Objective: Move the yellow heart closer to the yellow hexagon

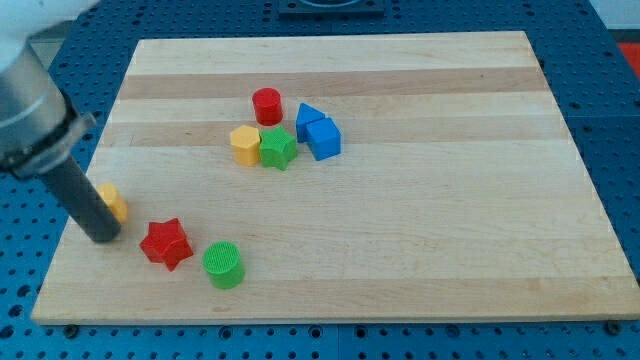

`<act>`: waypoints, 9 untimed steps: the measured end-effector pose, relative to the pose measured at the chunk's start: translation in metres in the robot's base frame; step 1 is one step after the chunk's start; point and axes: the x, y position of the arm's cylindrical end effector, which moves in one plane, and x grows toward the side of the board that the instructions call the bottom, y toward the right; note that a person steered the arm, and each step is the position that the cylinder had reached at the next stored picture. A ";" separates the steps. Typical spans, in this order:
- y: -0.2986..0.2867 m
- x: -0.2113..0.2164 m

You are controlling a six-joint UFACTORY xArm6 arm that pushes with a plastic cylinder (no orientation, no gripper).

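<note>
My tip: sitting near the board's left edge, holding nothing, touching the yellow heart's left side.
Yellow heart: lying partly hidden behind the rod.
Yellow hexagon: resting mid-board, touching the green star.
Risk: an off-centre push is likely sending the heart sideways toward the red star.

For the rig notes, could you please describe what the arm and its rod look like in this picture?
My arm appears as a blurred, pale grey, rounded housing at the view's left edge. From it runs a straight, dark, matte cylindrical rod, ending at my tip. No cables or markings can be made out.
</note>
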 end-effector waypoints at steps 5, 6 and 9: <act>0.000 -0.082; 0.023 -0.113; 0.074 -0.120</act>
